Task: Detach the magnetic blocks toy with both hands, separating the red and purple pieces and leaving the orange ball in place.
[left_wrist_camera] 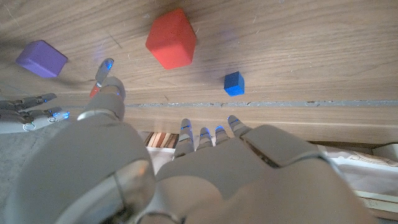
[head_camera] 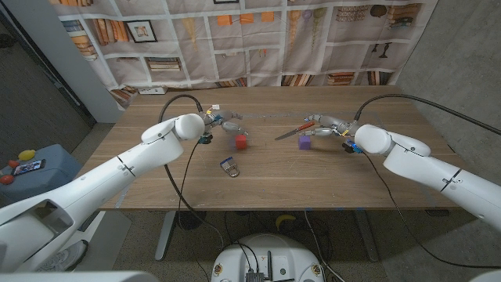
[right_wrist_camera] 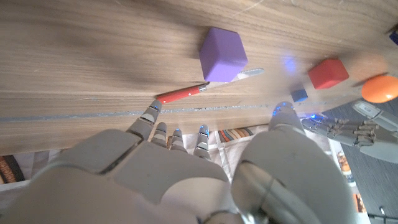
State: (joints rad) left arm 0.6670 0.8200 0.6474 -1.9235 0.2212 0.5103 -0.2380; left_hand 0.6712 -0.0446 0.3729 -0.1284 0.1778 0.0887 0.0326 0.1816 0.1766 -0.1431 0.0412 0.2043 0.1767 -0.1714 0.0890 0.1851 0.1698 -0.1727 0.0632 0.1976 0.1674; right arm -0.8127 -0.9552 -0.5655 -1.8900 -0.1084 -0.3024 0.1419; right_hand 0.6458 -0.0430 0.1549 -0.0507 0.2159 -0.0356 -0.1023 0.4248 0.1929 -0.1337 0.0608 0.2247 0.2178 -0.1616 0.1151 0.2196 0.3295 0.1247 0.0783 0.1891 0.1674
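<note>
The red block [head_camera: 242, 142] and the purple block [head_camera: 304, 141] sit apart on the wooden table [head_camera: 156, 184], with bare wood between them. My left hand [head_camera: 223, 123] hovers just behind and left of the red block [left_wrist_camera: 171, 38], its fingers spread and nothing in them. Behind the purple block [right_wrist_camera: 222, 54], my right hand [head_camera: 325, 125] is likewise spread and holds nothing. The orange ball [right_wrist_camera: 380, 88] shows beside my left hand [right_wrist_camera: 341, 127]; I cannot tell if they touch.
A red-handled knife [head_camera: 291, 131] lies between the blocks, toward the back. A small blue cube [left_wrist_camera: 234, 83] sits behind the red block. A padlock lies nearer the front edge. A small blue item [head_camera: 350, 146] sits by my right wrist.
</note>
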